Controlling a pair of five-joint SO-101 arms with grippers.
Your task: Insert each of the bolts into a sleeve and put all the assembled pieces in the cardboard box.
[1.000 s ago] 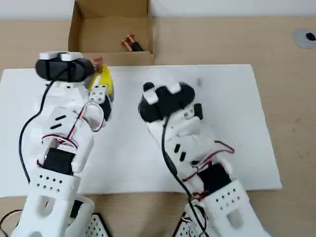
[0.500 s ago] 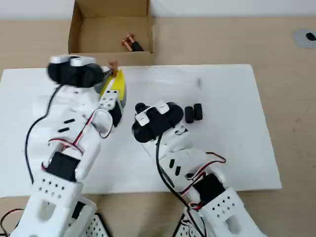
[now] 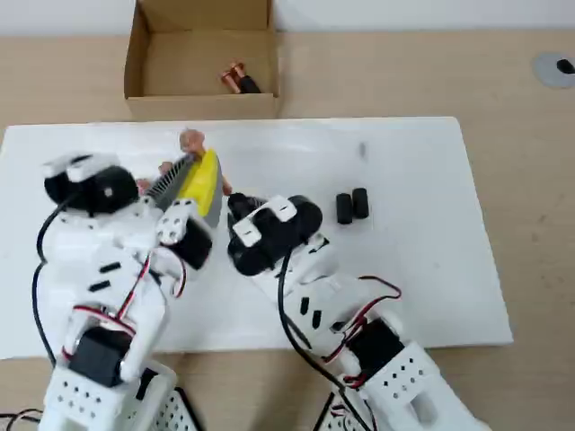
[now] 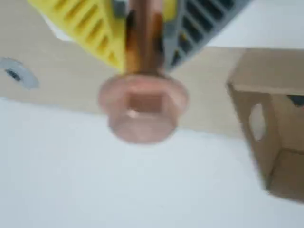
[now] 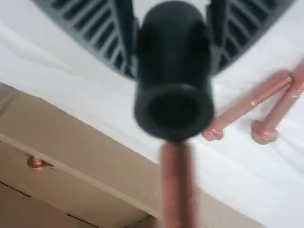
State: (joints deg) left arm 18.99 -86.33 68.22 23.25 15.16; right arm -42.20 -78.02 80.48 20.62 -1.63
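Left gripper [image 4: 145,50]: clamped on a copper bolt [image 4: 142,107]. Right gripper [image 5: 173,47]: clamped on a black sleeve [image 5: 173,99], with a copper shank close before its mouth. Two spare sleeves [image 3: 351,205] and two loose bolts [image 5: 249,104] lie on the white mat [image 3: 422,269]. The cardboard box [image 3: 148,63] holds two assembled pieces [image 3: 241,79].
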